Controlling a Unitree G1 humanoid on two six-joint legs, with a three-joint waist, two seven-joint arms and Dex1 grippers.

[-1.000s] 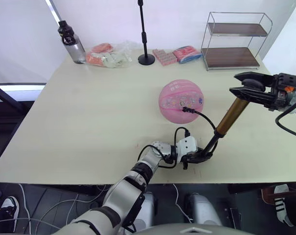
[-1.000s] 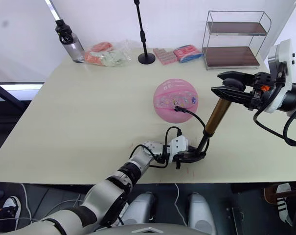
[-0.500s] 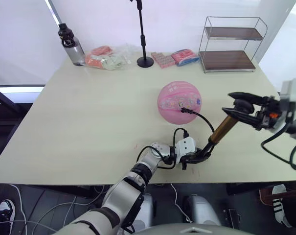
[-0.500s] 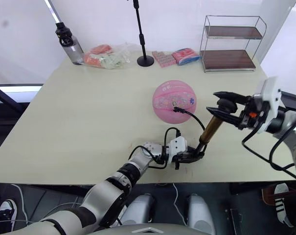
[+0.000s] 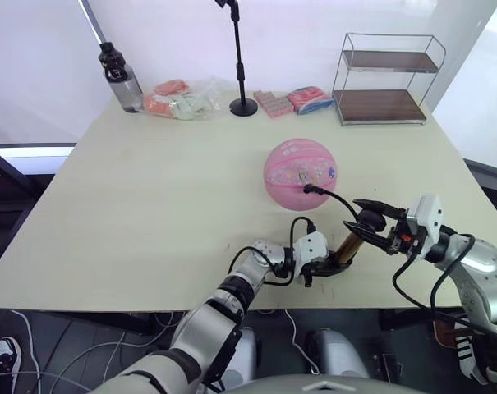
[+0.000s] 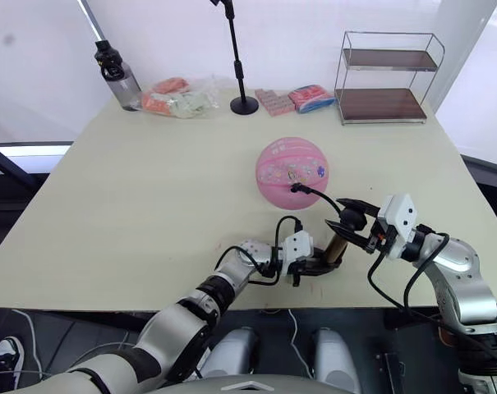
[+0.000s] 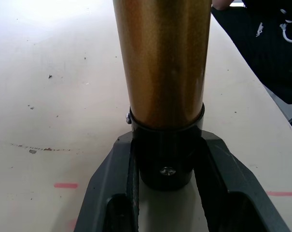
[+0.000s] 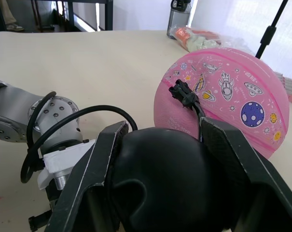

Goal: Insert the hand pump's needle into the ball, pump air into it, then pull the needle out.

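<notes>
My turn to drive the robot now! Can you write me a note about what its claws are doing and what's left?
Left claw: shut on the black base of the hand pump, at the table's near edge.
Right claw: shut on the pump's black handle, pushed low over the gold barrel.
Ball: mid-table, looks round; the needle fitting sits in its valve, hose attached.
Done: needle in, pumping under way.
Left: finish pumping if needed, then pull the needle out.

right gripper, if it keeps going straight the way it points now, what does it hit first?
Probably the pink ball, ahead in the right wrist view, since the right gripper already clamps the hand pump handle. The left gripper sits off to one side; depth unclear.
</notes>
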